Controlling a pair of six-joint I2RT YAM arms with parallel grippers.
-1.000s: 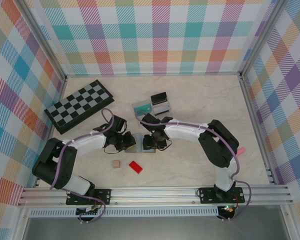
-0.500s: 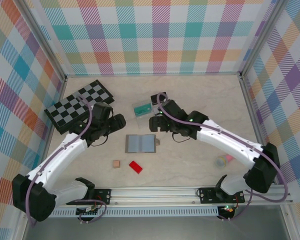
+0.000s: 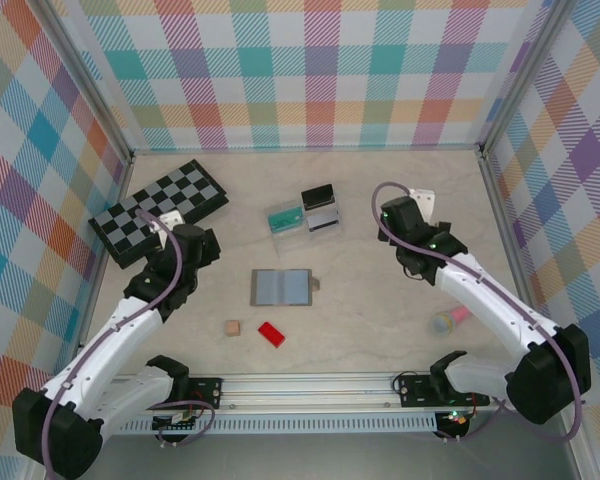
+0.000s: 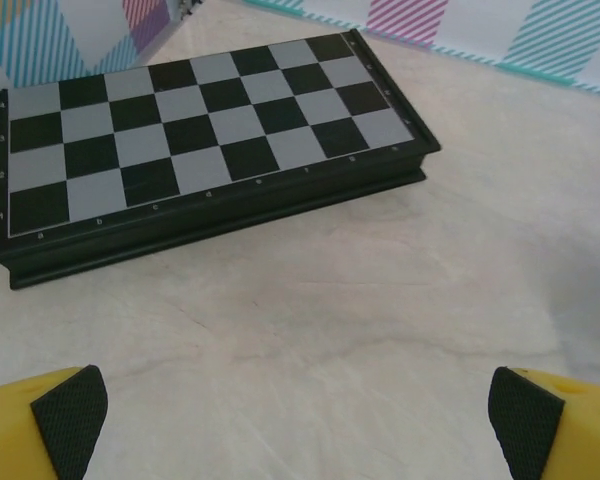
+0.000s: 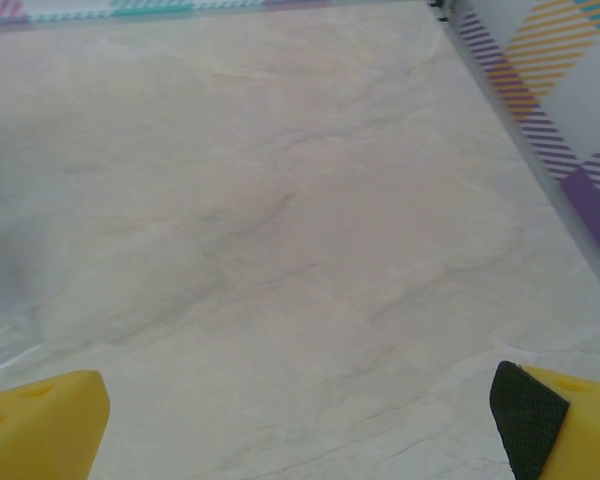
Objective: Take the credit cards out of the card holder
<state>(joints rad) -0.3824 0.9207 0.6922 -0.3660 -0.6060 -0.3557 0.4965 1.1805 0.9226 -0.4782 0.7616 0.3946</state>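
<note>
Seeing chessboard (image 3: 160, 210) lying upper left. Finding left gripper (image 3: 183, 238) hanging left of centre and right gripper (image 3: 400, 213) upper right, both gaping wide, gripping nothing. Placing card holder (image 3: 281, 287) open at centre, long axis left-right, between them, slightly nearer left. Spotting credit cards (image 3: 322, 217) lying just above it, apparently out.

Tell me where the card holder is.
In the top view the card holder lies open at the middle of the table, the red block just nearer the robot, the credit cards beyond it.
</note>
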